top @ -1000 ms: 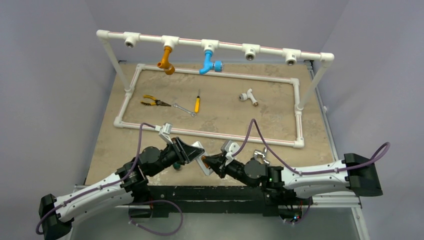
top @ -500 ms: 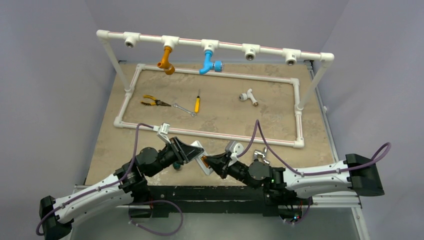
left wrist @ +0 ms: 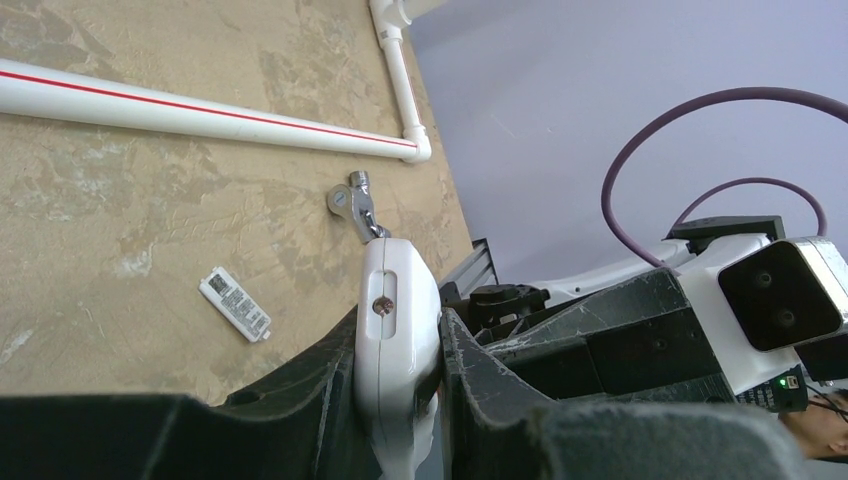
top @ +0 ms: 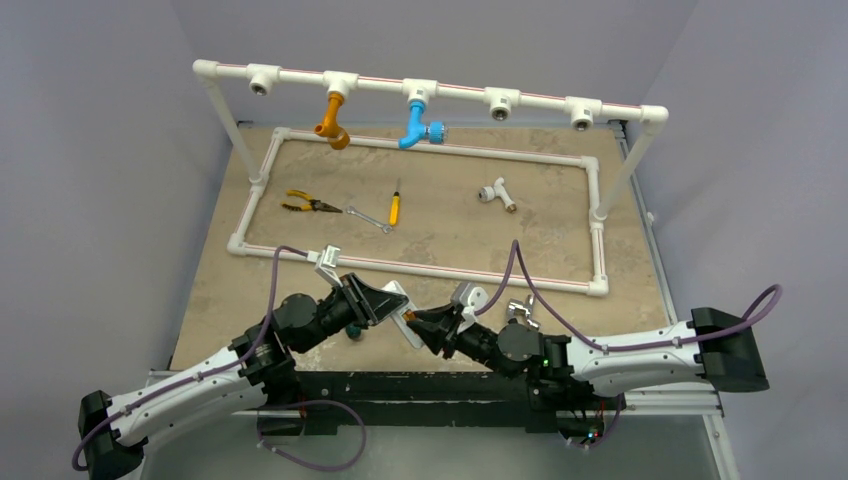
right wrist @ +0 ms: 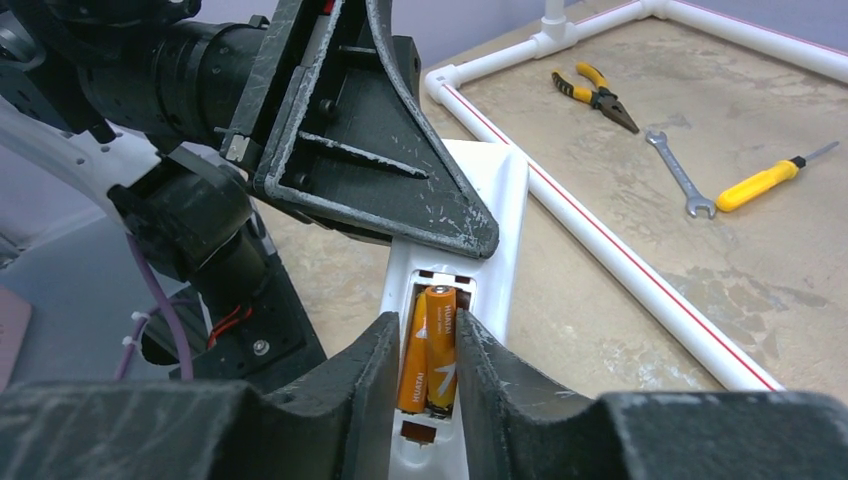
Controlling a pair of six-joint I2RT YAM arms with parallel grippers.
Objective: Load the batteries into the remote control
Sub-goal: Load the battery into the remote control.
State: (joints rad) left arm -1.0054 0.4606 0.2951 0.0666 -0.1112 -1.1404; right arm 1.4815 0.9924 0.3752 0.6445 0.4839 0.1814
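My left gripper (left wrist: 398,320) is shut on the white remote control (left wrist: 390,280) and holds it edge-on above the table's near edge. In the right wrist view the remote (right wrist: 497,195) shows its open battery bay. One orange battery (right wrist: 411,362) lies in the bay. A second battery (right wrist: 442,340) sits slightly raised beside it, its far end at the top of the bay. My right gripper (right wrist: 428,325) is slightly open at this battery, fingers close on either side. In the top view both grippers meet at the remote (top: 403,318).
A small white labelled cover (left wrist: 236,304) and a metal fitting (left wrist: 352,203) lie on the table near the remote. Inside the white pipe frame (top: 420,268) lie pliers (top: 305,204), a wrench (top: 368,218), a yellow screwdriver (top: 395,208) and a white pipe fitting (top: 496,192). Orange (top: 334,122) and blue (top: 416,122) taps hang behind.
My right gripper has opened slightly at the remote held by the left gripper. The left arm has shifted only slightly.
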